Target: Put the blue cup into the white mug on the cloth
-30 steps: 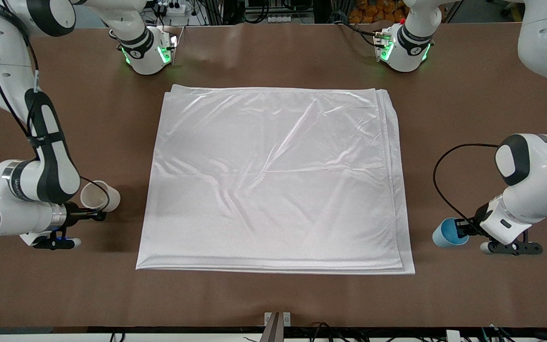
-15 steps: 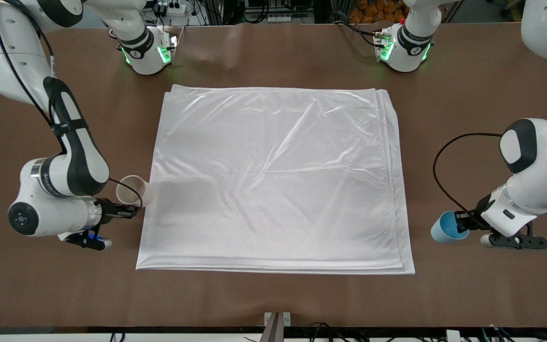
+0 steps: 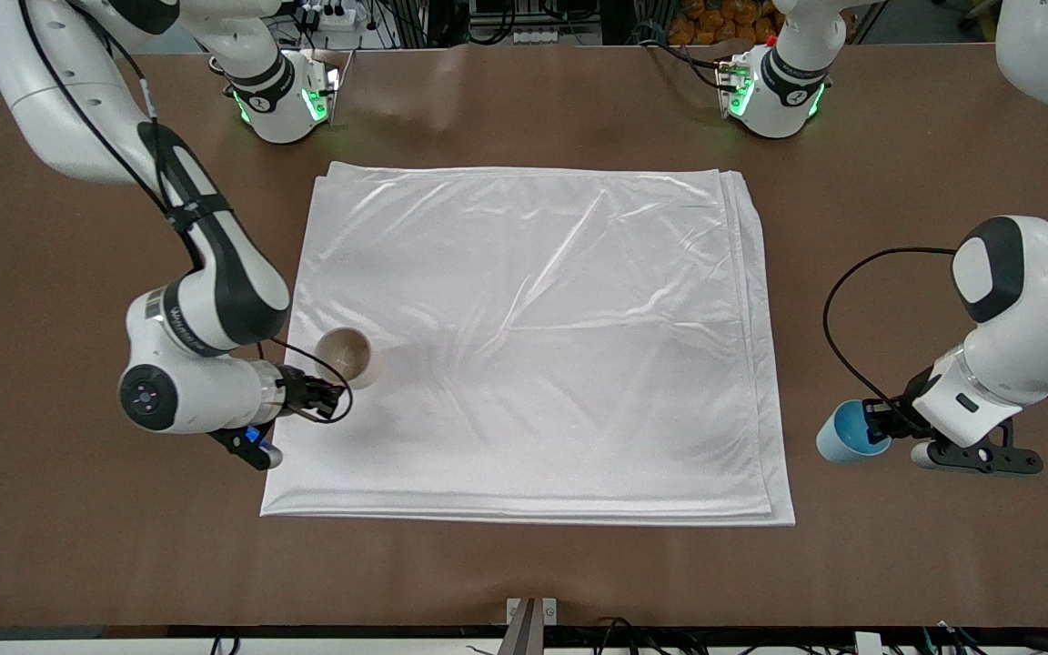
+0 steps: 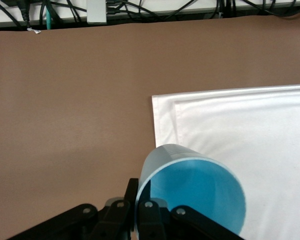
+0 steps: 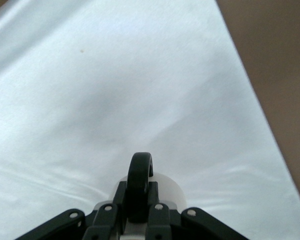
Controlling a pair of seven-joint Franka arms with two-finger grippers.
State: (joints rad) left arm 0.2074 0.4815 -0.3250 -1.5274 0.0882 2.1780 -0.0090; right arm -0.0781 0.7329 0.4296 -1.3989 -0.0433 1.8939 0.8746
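Note:
The cloth (image 3: pixel 533 337) lies spread in the middle of the table. My right gripper (image 3: pixel 331 397) is shut on the black handle (image 5: pixel 139 185) of the white mug (image 3: pixel 347 357) and holds it over the cloth's edge toward the right arm's end. In the right wrist view the mug (image 5: pixel 166 192) shows past the handle, with the cloth (image 5: pixel 115 100) below it. My left gripper (image 3: pixel 879 425) is shut on the rim of the blue cup (image 3: pixel 842 435) and holds it tilted over bare table beside the cloth's edge. In the left wrist view the cup (image 4: pixel 192 187) fills the foreground, with the cloth's corner (image 4: pixel 240 120) under it.
Both arm bases (image 3: pixel 283 95) (image 3: pixel 774 86) stand along the table's edge farthest from the front camera. A black cable (image 3: pixel 838 318) loops from the left wrist over the table. Bare brown table (image 3: pixel 524 573) surrounds the cloth.
My right gripper has carried the white mug from bare table onto the cloth's edge. My left gripper has lifted the blue cup slightly and shifted it a little toward the cloth.

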